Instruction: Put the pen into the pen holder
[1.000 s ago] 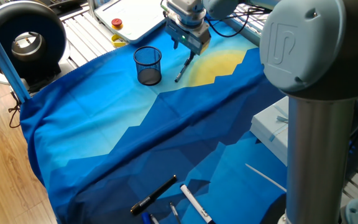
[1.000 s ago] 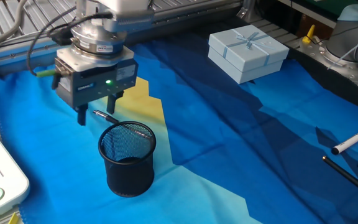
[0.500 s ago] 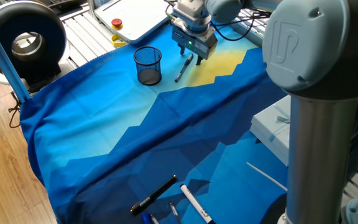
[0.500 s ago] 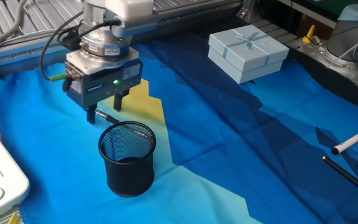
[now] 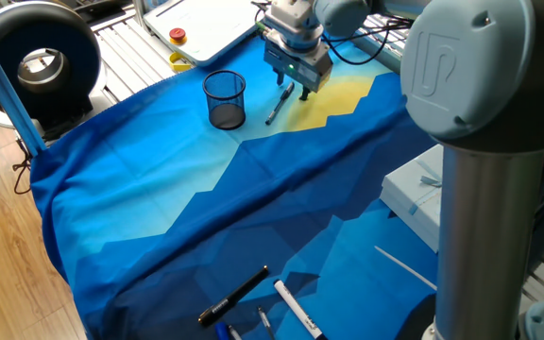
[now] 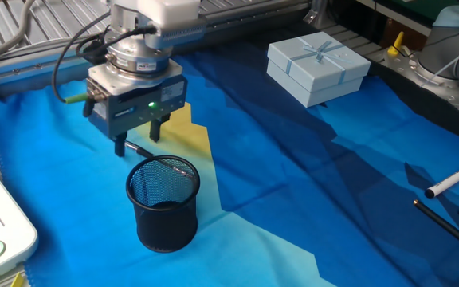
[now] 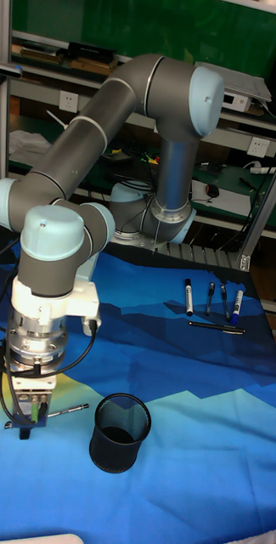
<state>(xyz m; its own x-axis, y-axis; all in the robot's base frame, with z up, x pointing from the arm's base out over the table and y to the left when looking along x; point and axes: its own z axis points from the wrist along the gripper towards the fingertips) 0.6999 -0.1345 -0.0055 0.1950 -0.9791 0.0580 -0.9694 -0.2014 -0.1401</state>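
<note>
**Mia:** Where is the slim silvery-white pen with dark ends (image 6: 139,149)?

**Tom:** It lies flat on the blue and yellow cloth (image 6: 293,199), just beside the small round black wire-mesh cup (image 6: 163,203). That cup is the pen holder. The pen is near it but not in it.

**Mia:** And the robot's grey two-finger gripper (image 6: 137,146)?

**Tom:** A second ago it hung higher up, a bit closer to the cup. Now it has come down low over the cloth and slid a little away from the cup. One finger is on each side of the pen.

**Mia:** Has it pinched the pen?

**Tom:** No — the fingers stand apart, with a gap between them, and nothing is held. I can't tell if they touch the pen.

**Mia:** So what does that mean?

**Tom:** I think the reaching is done and the grabbing comes next. The pen must be squeezed, lifted and tipped up over the cup — none of that is done yet.
</note>
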